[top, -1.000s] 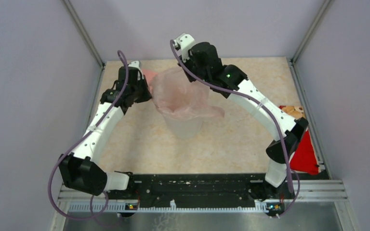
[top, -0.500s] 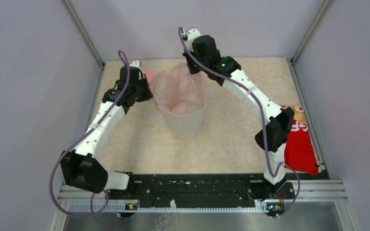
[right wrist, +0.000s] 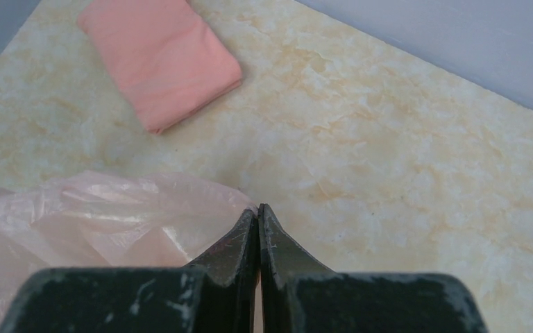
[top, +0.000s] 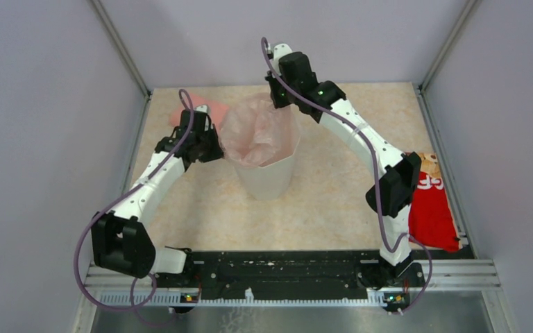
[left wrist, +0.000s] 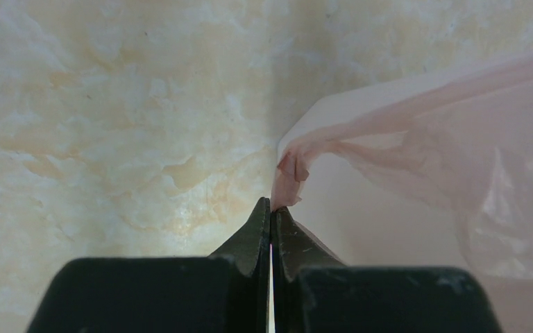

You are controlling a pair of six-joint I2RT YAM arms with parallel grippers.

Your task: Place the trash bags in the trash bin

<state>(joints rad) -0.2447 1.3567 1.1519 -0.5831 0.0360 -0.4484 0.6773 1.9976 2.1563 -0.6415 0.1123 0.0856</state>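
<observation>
The trash bag [top: 260, 132] is being held over the trash bin [top: 267, 182], its film sagging inside the rim. One bunched edge is being pinched by the left gripper [left wrist: 271, 208], the far edge by the right gripper [right wrist: 257, 211] — both closed tight. Pulled harder, the thin film could be torn or the bin tipped. Lettering on the red packet [top: 436, 215] is being blocked by the right arm [top: 361, 135] — unreadable.

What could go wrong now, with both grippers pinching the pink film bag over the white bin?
The left gripper holds only a small bunched corner of the thin translucent pink film bag at its tips; it may slip free. With the right gripper clamped on the opposite edge, the white faceted plastic bin could tip.
</observation>
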